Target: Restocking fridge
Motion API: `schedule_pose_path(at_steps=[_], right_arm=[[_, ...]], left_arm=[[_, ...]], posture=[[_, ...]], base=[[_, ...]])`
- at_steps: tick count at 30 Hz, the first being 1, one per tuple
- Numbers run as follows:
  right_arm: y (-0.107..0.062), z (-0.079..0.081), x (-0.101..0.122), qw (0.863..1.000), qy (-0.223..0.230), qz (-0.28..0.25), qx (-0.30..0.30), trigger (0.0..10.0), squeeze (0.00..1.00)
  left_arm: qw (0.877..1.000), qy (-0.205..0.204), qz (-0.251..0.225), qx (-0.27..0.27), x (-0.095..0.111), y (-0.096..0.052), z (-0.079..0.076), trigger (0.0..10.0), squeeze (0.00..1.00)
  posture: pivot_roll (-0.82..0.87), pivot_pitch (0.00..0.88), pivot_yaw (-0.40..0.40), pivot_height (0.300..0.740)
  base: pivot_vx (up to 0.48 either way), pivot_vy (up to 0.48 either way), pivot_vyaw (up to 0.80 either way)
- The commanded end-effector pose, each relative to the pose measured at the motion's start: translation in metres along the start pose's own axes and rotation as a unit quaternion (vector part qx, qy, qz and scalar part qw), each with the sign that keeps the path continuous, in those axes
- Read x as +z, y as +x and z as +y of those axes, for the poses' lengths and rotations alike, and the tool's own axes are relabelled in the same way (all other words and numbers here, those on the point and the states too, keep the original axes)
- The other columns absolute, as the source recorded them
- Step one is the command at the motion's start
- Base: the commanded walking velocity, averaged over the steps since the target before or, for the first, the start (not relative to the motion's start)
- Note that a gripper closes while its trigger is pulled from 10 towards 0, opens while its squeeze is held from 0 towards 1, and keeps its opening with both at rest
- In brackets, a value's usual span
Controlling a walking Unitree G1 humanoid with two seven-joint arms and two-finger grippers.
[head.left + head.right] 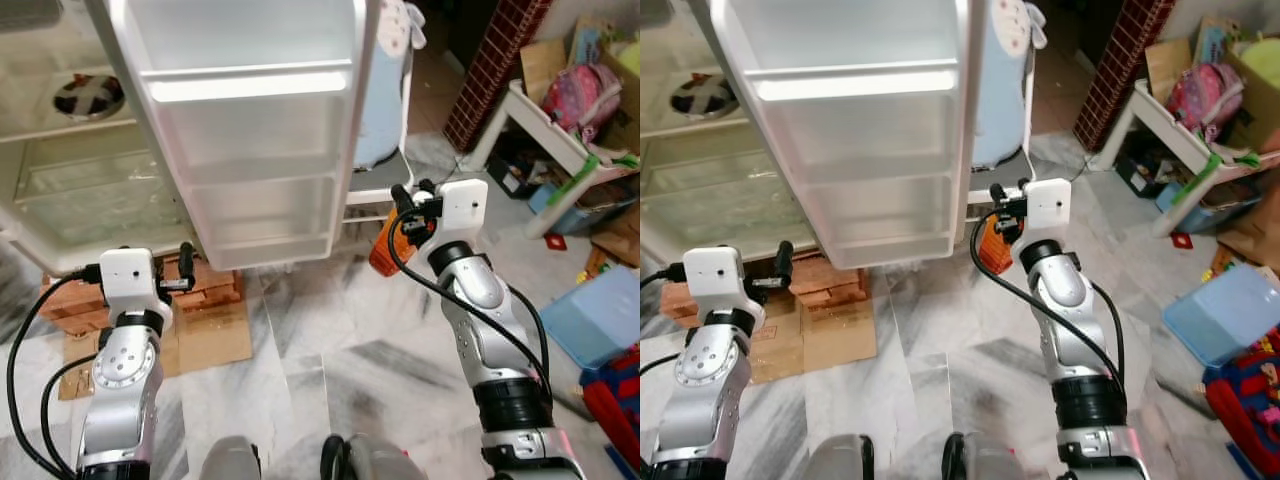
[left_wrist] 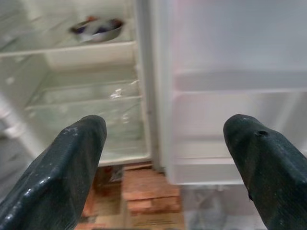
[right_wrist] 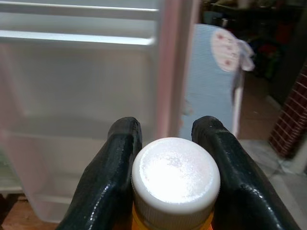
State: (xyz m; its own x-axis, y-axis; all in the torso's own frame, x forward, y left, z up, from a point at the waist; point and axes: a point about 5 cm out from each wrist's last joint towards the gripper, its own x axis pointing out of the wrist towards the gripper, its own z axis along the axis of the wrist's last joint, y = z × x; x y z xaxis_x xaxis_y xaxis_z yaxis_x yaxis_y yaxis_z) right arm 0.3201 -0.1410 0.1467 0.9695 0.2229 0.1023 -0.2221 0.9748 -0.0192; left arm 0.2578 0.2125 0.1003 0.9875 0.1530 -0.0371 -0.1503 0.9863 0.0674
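Right gripper (image 3: 165, 143) squeezes an orange bottle (image 1: 385, 245) with a white cap (image 3: 175, 175) beside the open fridge door (image 1: 250, 130). Left gripper (image 2: 168, 143) hangs open near bricks (image 2: 148, 191).

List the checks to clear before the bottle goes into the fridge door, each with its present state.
1. Right gripper shut on the orange bottle, fingers either side of its white cap: ok.
2. Fridge door open, door shelves facing the robot: ok.
3. Room on the door shelves: ok, nothing seen in them.
4. Left gripper open and holding nothing: ok.
5. Bottle level with a shelf: not ok, it sits beside the door's lower edge.
6. Cap tight: cannot tell.
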Motion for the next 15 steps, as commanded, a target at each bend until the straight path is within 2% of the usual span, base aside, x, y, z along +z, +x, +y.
schedule_pose_path(at_steps=[1, 6, 15], right_arm=[[0.0019, 0.0028, 0.0117, 1.000, -0.001, -0.029, 0.005, 10.0, 0.00], [0.0019, 0.0027, 0.0115, 1.000, -0.002, -0.028, 0.005, 10.0, 0.00], [0.0023, 0.0044, 0.0109, 1.000, -0.002, -0.027, 0.012, 10.0, 0.00]], left_arm=[[1.000, -0.003, 0.001, 0.014, 0.0005, 0.0002, 0.0061, 10.0, 0.00], [1.000, -0.004, 0.003, 0.017, -0.0005, -0.0008, 0.0076, 10.0, 0.00], [0.999, -0.010, 0.029, 0.029, -0.0066, -0.0022, 0.0066, 10.0, 0.00]], posture=[[0.07, 0.158, -0.039, 0.740], [0.07, 0.162, -0.042, 0.740], [0.07, 0.162, -0.044, 0.740]], base=[[0.420, 0.000, 0.00], [0.417, 0.048, 0.00], [0.275, 0.370, 0.00]])
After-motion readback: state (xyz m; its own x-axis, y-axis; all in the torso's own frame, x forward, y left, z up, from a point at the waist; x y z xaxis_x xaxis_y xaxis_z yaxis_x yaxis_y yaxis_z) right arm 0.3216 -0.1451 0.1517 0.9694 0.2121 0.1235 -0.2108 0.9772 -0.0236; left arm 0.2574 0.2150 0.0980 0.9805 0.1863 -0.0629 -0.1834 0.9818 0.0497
